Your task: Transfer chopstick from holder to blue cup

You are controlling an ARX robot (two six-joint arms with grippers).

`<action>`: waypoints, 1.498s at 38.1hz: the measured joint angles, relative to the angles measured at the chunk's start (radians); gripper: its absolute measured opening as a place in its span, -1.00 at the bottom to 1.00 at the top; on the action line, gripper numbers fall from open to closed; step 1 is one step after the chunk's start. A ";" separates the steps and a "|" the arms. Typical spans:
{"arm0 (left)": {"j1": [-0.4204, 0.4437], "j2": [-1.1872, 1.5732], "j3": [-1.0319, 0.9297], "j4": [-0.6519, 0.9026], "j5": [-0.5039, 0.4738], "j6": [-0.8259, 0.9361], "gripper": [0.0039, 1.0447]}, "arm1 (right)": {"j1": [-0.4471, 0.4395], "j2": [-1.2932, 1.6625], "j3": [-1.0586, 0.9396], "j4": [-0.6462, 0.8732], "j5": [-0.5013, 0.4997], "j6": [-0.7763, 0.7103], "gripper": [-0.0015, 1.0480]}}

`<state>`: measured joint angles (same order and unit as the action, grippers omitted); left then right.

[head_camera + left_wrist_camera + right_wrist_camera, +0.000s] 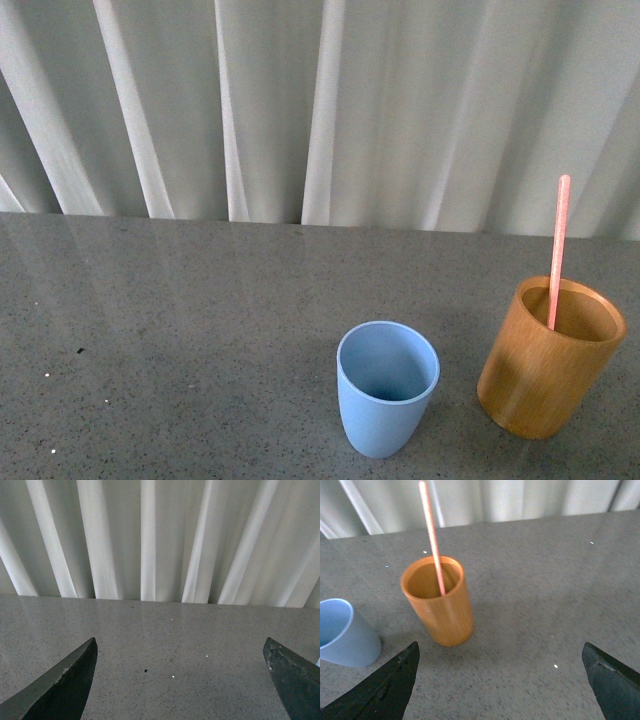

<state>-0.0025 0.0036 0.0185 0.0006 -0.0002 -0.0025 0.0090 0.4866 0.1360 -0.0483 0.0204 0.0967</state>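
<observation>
- My left pincer (180, 680) is spread wide apart. Its two dark fingers (62, 682) sit at opposite edges of the left wrist view, and only the grey speckled bench (180, 320) shows between them.
- My right pincer (500, 685) is just as wide apart and grips nothing. Its fingers frame a stretch of bench in the right wrist view.
- The chopstick (558, 250) stands in the holder (548, 375). Its lower end is down inside the wooden wall, and well over half its length rises above the rim.
- The stick is close to upright. In the front view it has a slight tilt, with its tip a little further right than its foot.
- The holder stands upright on the bench, low on the right side of the front view.
- The blue cup (385, 400) stands upright with its mouth up, just beside the holder on its left. A narrow strip of bench separates the two, so they do not touch.
- In the right wrist view both cups lie beyond my right fingertips, apart from them. The holder is the nearer of the two.
- A few tiny white specks and one dark speck dot the bench.
- A pale pleated curtain (320, 100) hangs behind the bench's far edge.
</observation>
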 joint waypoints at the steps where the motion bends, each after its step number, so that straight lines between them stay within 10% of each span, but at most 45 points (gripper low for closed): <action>1: 0.000 0.000 0.000 0.000 0.000 0.000 0.87 | -0.003 0.051 0.002 0.057 -0.032 -0.006 0.81; 16: 0.000 0.000 0.000 0.000 0.000 0.000 0.87 | -0.016 0.805 0.137 0.723 -0.164 -0.056 0.81; 57: 0.000 0.000 0.000 0.000 0.000 0.000 0.87 | 0.056 1.335 0.550 0.795 -0.161 -0.096 0.81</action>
<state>-0.0025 0.0036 0.0185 0.0006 -0.0002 -0.0025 0.0654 1.8217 0.6861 0.7467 -0.1410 0.0006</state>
